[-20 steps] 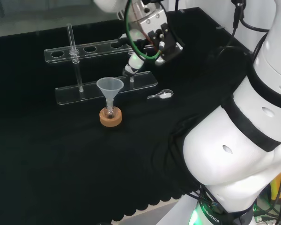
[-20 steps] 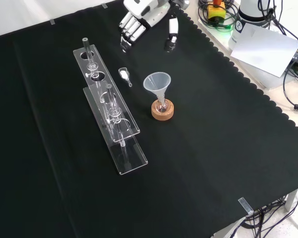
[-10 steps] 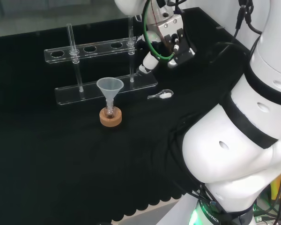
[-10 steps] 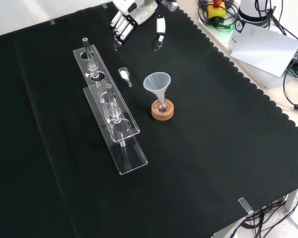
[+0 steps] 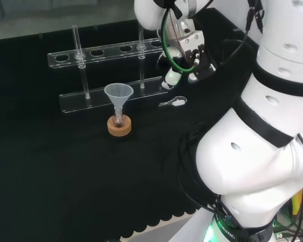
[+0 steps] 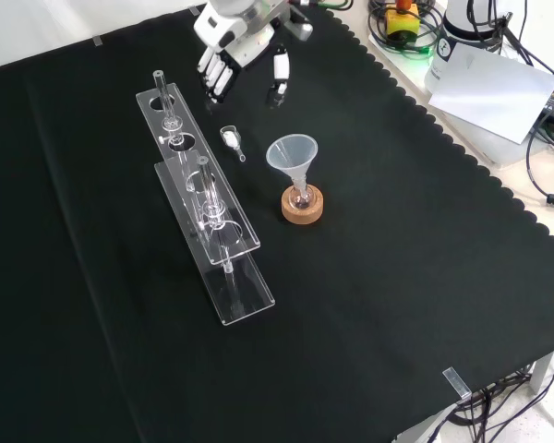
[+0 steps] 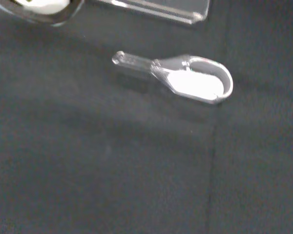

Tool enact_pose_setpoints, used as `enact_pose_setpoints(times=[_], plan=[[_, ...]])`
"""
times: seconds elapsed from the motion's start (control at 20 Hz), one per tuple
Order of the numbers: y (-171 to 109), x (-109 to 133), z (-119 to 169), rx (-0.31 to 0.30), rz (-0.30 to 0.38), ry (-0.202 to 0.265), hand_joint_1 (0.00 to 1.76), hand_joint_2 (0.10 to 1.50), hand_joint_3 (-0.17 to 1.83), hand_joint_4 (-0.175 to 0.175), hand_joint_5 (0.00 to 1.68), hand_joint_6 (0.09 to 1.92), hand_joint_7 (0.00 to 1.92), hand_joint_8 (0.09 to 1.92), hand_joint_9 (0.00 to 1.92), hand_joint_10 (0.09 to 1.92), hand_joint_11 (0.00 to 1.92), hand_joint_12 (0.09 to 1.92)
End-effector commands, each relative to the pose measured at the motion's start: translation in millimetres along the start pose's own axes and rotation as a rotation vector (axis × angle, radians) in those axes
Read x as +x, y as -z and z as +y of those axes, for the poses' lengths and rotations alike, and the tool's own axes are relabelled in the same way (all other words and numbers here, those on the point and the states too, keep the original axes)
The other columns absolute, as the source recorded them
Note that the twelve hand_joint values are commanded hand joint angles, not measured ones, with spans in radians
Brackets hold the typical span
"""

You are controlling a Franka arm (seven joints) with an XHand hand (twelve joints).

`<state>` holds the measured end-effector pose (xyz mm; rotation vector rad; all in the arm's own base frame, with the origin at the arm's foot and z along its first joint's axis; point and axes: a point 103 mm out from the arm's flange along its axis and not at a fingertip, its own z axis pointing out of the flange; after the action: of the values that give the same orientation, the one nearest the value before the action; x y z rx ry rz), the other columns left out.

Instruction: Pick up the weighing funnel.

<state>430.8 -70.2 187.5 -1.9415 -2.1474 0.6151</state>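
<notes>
1. The surface (image 6: 397, 295) is black cloth, so the clear ware shows up.
2. The test tube rack (image 6: 208, 217) holds its tubes upright.
3. The hand (image 6: 233, 41) hovers empty, fingers and thumb spread, posed, I'd judge, to straddle its target.
4. The funnel (image 6: 292, 155) stands stem-down in a flask, steadied by a cork ring (image 6: 302, 205).
5. The weighing funnel (image 6: 231, 138) lies flat between rack and funnel, below the hand in the front view, untouched.
</notes>
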Motion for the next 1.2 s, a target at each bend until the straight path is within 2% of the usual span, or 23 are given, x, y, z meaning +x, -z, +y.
enact_pose_setpoints(times=[0.05, 0.4, 0.8, 1.2], plan=[[-37.2, -34.2, 37.1, 0.011, 0.02, -0.022, 0.79, 0.64, 0.47, -0.022, 0.52, 0.09, 0.42, 0.65, 0.59, 0.6, 0.42, 1.31], [-56.0, -45.5, 41.9, -0.016, 0.044, -0.03, 0.81, 0.63, 0.5, -0.023, 0.57, 0.09, 0.44, 0.65, 0.61, 0.59, 0.45, 1.3], [-88.3, -53.1, 39.2, 0.005, 0.094, -0.042, 0.82, 0.61, 0.52, -0.024, 0.59, 0.09, 0.45, 0.65, 0.63, 0.57, 0.46, 1.29], [-100.5, -49.7, 38.5, -0.008, 0.114, -0.051, 0.83, 0.6, 0.53, -0.026, 0.61, 0.09, 0.44, 0.65, 0.63, 0.56, 0.47, 1.29]])
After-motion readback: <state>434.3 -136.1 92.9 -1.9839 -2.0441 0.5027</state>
